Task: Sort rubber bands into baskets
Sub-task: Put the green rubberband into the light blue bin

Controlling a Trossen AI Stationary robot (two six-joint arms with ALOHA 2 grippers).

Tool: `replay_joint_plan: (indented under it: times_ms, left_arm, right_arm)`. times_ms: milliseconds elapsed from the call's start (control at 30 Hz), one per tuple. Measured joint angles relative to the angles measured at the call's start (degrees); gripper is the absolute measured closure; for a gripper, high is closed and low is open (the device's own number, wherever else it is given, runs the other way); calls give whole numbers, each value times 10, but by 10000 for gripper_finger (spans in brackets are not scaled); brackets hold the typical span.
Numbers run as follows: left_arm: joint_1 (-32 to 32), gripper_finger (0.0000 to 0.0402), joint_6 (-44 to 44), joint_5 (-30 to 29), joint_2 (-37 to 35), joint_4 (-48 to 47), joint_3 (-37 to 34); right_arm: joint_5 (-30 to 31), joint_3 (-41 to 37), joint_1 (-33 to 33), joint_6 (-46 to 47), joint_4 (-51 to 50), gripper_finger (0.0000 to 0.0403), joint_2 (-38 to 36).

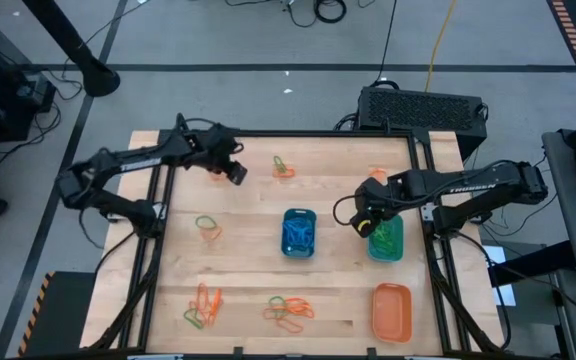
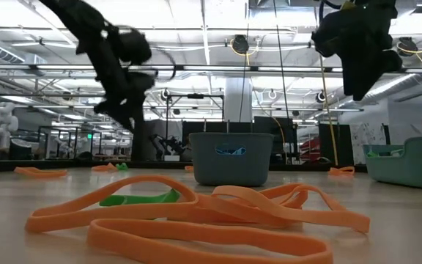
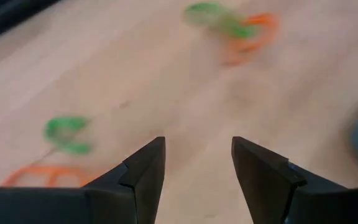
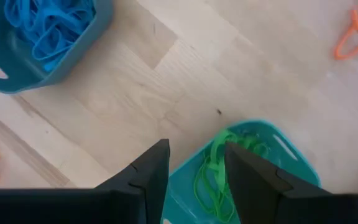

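Observation:
Three baskets stand on the wooden table: blue (image 1: 299, 232) in the middle, teal-green (image 1: 386, 241) to its right, orange (image 1: 391, 310) at the near right. Blue rubber bands (image 4: 51, 22) lie in the blue basket, green ones (image 4: 210, 180) in the teal one. My right gripper (image 4: 196, 149) hangs open above the teal basket's left rim (image 1: 361, 224); nothing shows held between its fingers. My left gripper (image 3: 197, 146) is open over bare wood at the far left (image 1: 236, 172), with loose green and orange bands (image 3: 235, 25) beyond it.
Loose bands lie in small heaps: far middle (image 1: 284, 167), left middle (image 1: 208, 227), near left (image 1: 203, 305), near middle (image 1: 288, 310), and an orange one far right (image 1: 378, 175). In the low view orange bands (image 2: 196, 216) fill the foreground. A black frame (image 1: 423, 180) borders the table.

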Motion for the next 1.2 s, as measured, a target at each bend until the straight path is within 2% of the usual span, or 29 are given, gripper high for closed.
replay_joint_plan:
  times_ms: [233,367,633,1067,1200]
  left_arm:
    - [91,210,-2,-64,66,-10,0]
    - [120,210,11,-70,99,-8,0]
    - [135,210,24,-62,157,32,0]
    - [136,211,29,-58,199,69,1]
    - [136,234,38,-58,197,75,0]
  right_arm:
    - [0,0,0,-14,10,257,0]
    - [0,0,0,-26,11,257,0]
    - [13,0,0,-47,12,257,0]
    - [15,0,-20,-88,24,257,0]
    - [13,0,-22,-100,32,257,0]
